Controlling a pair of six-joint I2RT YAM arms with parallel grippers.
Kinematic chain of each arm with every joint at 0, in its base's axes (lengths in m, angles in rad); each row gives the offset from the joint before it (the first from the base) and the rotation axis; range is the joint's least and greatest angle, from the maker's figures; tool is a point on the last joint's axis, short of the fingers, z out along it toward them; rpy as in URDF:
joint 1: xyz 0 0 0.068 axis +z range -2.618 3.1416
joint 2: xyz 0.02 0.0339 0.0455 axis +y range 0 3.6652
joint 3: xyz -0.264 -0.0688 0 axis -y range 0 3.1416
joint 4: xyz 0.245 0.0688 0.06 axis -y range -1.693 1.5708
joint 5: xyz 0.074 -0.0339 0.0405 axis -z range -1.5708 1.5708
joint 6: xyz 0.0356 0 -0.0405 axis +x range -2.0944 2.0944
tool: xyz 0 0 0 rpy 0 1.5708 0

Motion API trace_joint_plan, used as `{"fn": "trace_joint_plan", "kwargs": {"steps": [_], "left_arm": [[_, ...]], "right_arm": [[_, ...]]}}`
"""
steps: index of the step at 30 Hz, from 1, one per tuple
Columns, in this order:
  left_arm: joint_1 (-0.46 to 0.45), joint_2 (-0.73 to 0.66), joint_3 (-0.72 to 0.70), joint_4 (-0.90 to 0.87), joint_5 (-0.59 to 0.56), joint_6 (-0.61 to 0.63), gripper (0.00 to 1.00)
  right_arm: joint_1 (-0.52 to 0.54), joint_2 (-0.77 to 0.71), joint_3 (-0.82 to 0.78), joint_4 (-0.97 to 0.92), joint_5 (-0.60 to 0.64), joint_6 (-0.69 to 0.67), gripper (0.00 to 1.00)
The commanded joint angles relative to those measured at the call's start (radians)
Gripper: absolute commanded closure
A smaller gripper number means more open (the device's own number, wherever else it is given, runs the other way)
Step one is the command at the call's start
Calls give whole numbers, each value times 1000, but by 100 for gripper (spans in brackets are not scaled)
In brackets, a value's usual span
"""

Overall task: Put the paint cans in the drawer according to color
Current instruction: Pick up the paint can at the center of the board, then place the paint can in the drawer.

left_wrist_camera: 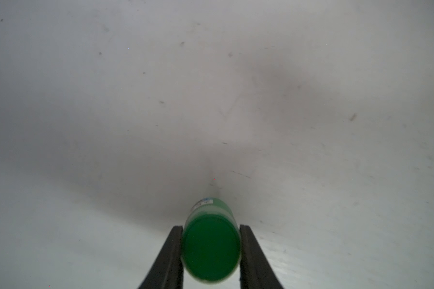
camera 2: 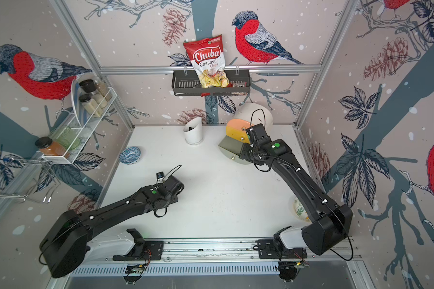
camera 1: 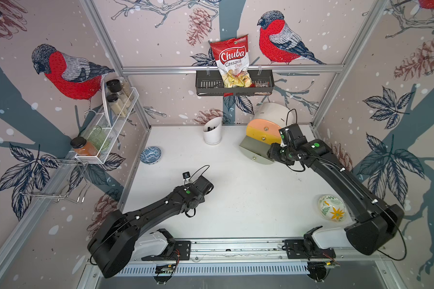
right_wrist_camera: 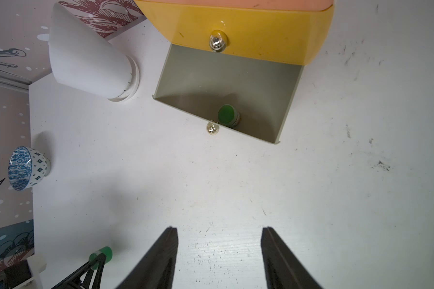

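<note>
one green can gripped, one already in the bottom drawer

the left wrist view tells what the top views cannot. the left pincer (left_wrist_camera: 211,227) is clamped narrow on a green paint can (left_wrist_camera: 211,252), a finger on each side, low over the bare white surface (left_wrist_camera: 236,100). a small pale label on the can's side is too blurred to read. in both top views that arm's own wrist covers pincer and can alike.

the drawer chest (camera 1: 271,112) stands at the back right of the surface. only the right wrist view looks into its grey-green bottom drawer (right_wrist_camera: 223,80). it is pulled out below the yellow front (right_wrist_camera: 261,30), and another green can (right_wrist_camera: 228,115) sits inside, just behind the metal knob (right_wrist_camera: 212,128). from above, the right arm hides that can. the right pincer (right_wrist_camera: 219,228) stands open with nothing between its fingers, over the surface in front of the drawer.

the red chip bag (camera 1: 232,62) in the black wall basket reads "chuba cassava chips" (the only print i can make out).
</note>
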Motion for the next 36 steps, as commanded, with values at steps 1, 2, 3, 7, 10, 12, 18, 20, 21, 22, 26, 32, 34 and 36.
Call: {"fn": "trace_joint_plan", "kwargs": {"steps": [1,2,3,7,10,12,18,20,21,22,26,32,34,36], "left_arm": [[-49,103,97,85,-17,103,82],[-65,147,141,87,-27,115,82],[-75,183,177,93,-29,126,82],[-93,305,315,129,4,203,83],[-99,376,416,127,14,258,83],[-99,416,480,121,17,295,83],[-99,540,711,104,23,413,82],[-97,589,798,100,27,445,81],[-97,610,835,99,26,460,81],[-97,636,878,97,23,475,81],[-93,749,1064,89,20,521,80],[-85,900,1294,67,29,572,81],[-83,933,1337,68,31,583,81],[-80,957,1367,67,31,587,81]], "right_arm": [[-19,-27,-32,23,-19,-18,42],[-28,-39,-47,27,-25,-19,42],[-37,-49,-56,30,-30,-21,42],[-86,-90,-101,32,-40,-33,42],[-129,-119,-137,39,-53,-44,42],[-151,-126,-165,55,-63,-49,42],[-217,-179,-257,98,-89,-62,42],[-237,-185,-280,103,-96,-69,42],[-241,-189,-289,105,-97,-72,42],[-249,-194,-298,109,-100,-74,42],[-273,-207,-319,121,-113,-83,42],[-291,-216,-332,116,-119,-95,42],[-297,-225,-338,117,-121,-94,42],[-299,-231,-343,119,-123,-96,42]]}}
